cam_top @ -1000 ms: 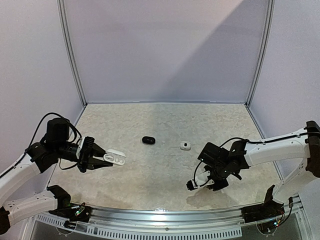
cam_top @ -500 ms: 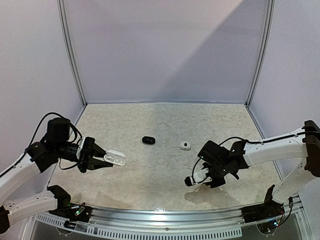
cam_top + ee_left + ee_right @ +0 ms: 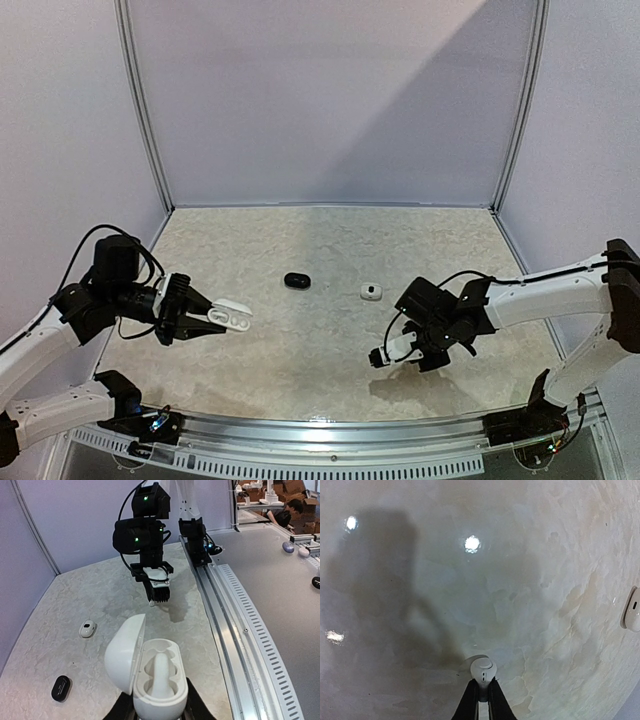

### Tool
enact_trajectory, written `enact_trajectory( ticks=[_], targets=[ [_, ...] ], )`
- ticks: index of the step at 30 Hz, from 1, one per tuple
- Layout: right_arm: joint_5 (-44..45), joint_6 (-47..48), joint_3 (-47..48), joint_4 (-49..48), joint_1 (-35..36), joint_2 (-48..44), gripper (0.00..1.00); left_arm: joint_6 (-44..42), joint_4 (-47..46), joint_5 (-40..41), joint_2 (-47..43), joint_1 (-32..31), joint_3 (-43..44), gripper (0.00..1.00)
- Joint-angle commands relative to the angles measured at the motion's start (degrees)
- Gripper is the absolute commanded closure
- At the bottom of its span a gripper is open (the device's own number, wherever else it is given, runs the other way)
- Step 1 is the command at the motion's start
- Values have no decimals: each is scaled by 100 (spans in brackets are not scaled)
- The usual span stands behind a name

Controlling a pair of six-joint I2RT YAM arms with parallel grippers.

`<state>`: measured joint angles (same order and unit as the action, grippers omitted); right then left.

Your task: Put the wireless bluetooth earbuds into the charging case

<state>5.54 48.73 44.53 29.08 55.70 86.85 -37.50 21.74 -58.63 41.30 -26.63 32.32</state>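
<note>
My left gripper (image 3: pixel 203 321) is shut on an open white charging case (image 3: pixel 232 316), held above the table's left side. In the left wrist view the case (image 3: pixel 159 677) has its lid swung left and both sockets look empty; the gripper (image 3: pixel 159 707) clamps its base. My right gripper (image 3: pixel 380 356) is shut on a small white earbud (image 3: pixel 483 669), held just above the table at the front right; the fingers (image 3: pixel 470 700) pinch its stem. The right gripper also shows in the left wrist view (image 3: pixel 156 599). A small white case (image 3: pixel 371 291) and a small black case (image 3: pixel 296 281) lie mid-table.
The small white case (image 3: pixel 87 628) and the black one (image 3: pixel 61 688) lie between the two arms. The white one shows at the right edge of the right wrist view (image 3: pixel 631 610). A metal rail (image 3: pixel 320 425) runs along the near edge. Walls enclose the table.
My right gripper has moved slightly away from the near edge and shut on the white earbud. The left gripper and the case have not moved.
</note>
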Motion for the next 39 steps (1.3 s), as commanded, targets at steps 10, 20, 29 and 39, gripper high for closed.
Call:
enact_trajectory(
  ticks=[10,20,29,39],
  targets=[
    [-763,-1561,2231,975,-112,-63,100,1255,-947,383,19,-105,-76,100],
    [-1428,-3090,4865,1047,595,256,100,1535,-1458,731,-53,-231,-202,100],
    [-1344,-2905,6286,1214,1514,1294,100,1955,-2072,888,75,-444,-250,100],
    [-1159,-2495,6832,1565,1635,2013,100,2169,-2220,941,55,-523,-239,100]
  ],
)
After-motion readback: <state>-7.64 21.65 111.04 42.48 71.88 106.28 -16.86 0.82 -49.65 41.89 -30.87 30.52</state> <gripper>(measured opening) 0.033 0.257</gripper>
